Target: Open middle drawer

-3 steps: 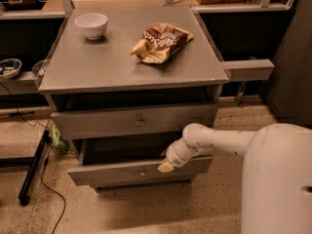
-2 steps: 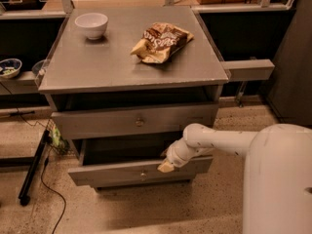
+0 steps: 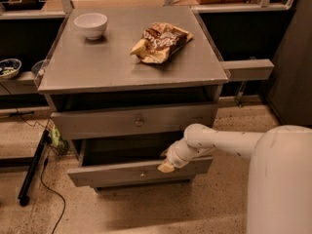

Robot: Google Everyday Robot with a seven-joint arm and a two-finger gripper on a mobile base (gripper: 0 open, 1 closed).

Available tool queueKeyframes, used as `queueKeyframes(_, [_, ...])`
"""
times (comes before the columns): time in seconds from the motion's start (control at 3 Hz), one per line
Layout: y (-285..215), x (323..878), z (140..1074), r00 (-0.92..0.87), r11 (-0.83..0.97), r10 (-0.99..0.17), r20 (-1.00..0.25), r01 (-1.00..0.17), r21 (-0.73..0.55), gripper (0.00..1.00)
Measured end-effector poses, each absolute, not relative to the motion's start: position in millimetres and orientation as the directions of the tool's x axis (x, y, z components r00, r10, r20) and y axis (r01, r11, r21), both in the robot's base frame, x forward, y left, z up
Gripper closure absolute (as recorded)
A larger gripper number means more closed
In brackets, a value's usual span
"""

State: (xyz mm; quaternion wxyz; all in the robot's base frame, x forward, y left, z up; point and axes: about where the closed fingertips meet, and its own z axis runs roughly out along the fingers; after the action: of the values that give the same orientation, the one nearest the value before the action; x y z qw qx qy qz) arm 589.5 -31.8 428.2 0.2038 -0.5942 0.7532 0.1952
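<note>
The middle drawer [image 3: 122, 173] is a grey flat front with a small round knob [image 3: 143, 174]. It stands pulled out from the cabinet, with a dark gap showing behind its top edge. My gripper [image 3: 167, 165] is at the end of the white arm [image 3: 219, 143], which reaches in from the right. It rests at the top edge of this drawer front, right of the knob. The top drawer [image 3: 134, 122], above it, has its own knob and sits further back. Any lower drawer is hidden under the pulled-out front.
On the grey cabinet top [image 3: 97, 62] stand a white bowl [image 3: 91, 24] and a brown snack bag [image 3: 161, 42]. A black stand leg and cable [image 3: 34, 167] lie on the floor at left. A shelf with a small bowl [image 3: 9, 67] is at far left. A grey ledge [image 3: 246, 69] juts out at right.
</note>
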Motion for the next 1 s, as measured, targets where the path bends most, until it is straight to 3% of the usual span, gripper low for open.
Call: queueKeyframes(1.0, [-31.4, 577.6, 437.9, -0.193, 0.184, -0.814, -0.548, -0.98, 0.073, 1.0])
